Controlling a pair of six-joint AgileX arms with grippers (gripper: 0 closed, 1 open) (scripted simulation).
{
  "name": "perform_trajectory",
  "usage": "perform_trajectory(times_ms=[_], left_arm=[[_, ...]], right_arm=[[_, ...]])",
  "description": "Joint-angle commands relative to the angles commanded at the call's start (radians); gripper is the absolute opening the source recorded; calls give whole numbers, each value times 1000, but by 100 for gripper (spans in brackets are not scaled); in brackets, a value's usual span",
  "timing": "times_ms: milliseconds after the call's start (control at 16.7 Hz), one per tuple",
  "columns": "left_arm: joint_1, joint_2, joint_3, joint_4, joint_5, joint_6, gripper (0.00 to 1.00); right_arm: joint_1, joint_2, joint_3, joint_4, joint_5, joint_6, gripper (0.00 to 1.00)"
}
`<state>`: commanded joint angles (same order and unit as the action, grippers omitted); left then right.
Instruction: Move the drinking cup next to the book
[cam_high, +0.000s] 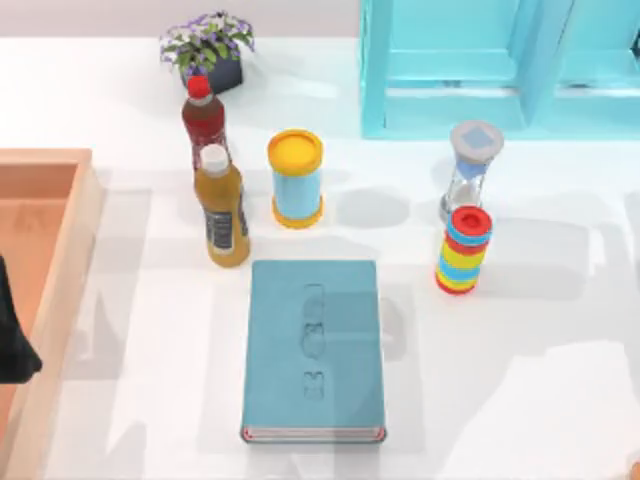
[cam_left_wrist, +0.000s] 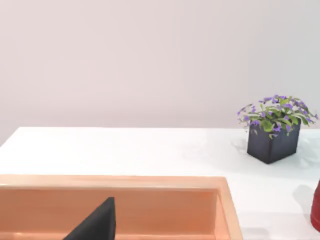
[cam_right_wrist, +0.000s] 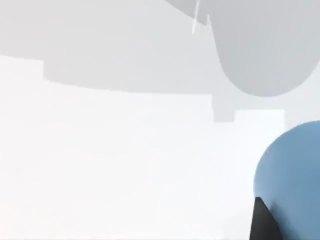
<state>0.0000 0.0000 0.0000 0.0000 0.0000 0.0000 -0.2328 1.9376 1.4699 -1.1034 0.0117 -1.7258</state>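
- Large flat teal-blue hardcover book (cam_high: 314, 350) lying at the middle of the white table (cam_high: 520, 360), embossed marks on its cover, pale page edge with red corners along the near side.
- Small plain blue drinking cup (cam_right_wrist: 292, 175) seen close up in the right wrist view, over the white table surface; place on the table relative to the book cannot be told.
- Right gripper: one dark fingertip (cam_right_wrist: 264, 222) showing right against the blue drinking cup; whether the jaws are clenched on it or released cannot be told.
- Left gripper (cam_high: 12, 335) at the top view's left edge, over the shallow orange wooden tray (cam_high: 62, 262); one dark finger (cam_left_wrist: 97, 222) in front of the tray's inner wall in the left wrist view; jaw state cannot be told.
- Behind the book, toward the left: amber bottle with white cap (cam_high: 224, 208), and a red bottle with red cap (cam_high: 204, 118) just behind it.
- Light-blue cylinder with yellow lid and base (cam_high: 296, 178) standing beside the amber bottle, behind the book.
- Rainbow-striped stacked cylinder (cam_high: 463, 250) to the right of the book, with a grey-capped hourglass (cam_high: 472, 170) just behind it.
- Dark square pot of purple flowers (cam_high: 212, 50) at the far side of the table; turquoise shelf unit (cam_high: 500, 65) at the far right.
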Motion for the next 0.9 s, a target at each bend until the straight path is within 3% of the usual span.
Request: perform_trajectory(times_ms=[360, 900], left_arm=[[0, 0, 0, 0, 0, 0, 100], [0, 0, 0, 0, 0, 0, 100]], right_arm=[[320, 27, 61, -72, 16, 562, 0], [807, 10, 81, -193, 11, 1680, 0]])
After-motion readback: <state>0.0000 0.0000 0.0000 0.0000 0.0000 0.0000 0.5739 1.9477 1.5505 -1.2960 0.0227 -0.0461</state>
